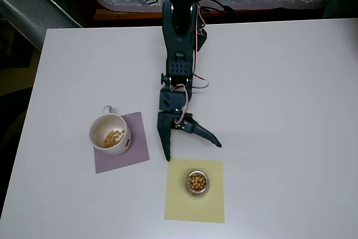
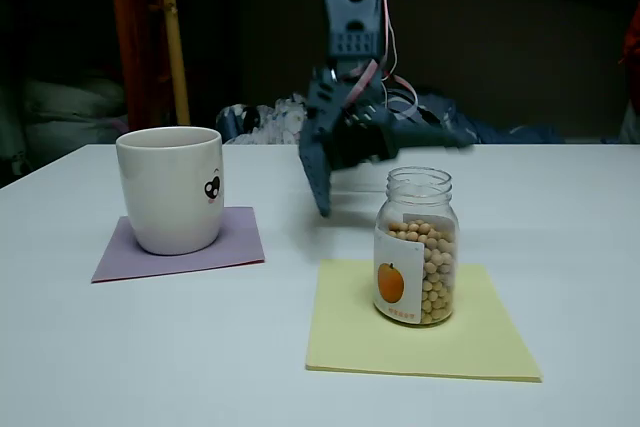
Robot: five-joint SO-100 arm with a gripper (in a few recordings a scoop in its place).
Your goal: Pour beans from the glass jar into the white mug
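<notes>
Jar (image 2: 416, 245): clear glass, orange-fruit label, upright on yellow mat (image 2: 420, 322)
Beans (image 2: 436, 272): tan, round
Mug (image 2: 171, 188): white, some beans inside
Gripper (image 1: 193, 150): jaws spread, empty

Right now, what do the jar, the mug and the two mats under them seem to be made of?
The glass jar looks like clear glass: the beans show through its wall, and a paper-like label with an orange sits on it. The white mug looks like glazed ceramic, smooth with a soft sheen. The purple mat and the yellow mat look like thin matte paper or card; which one is unclear.
</notes>
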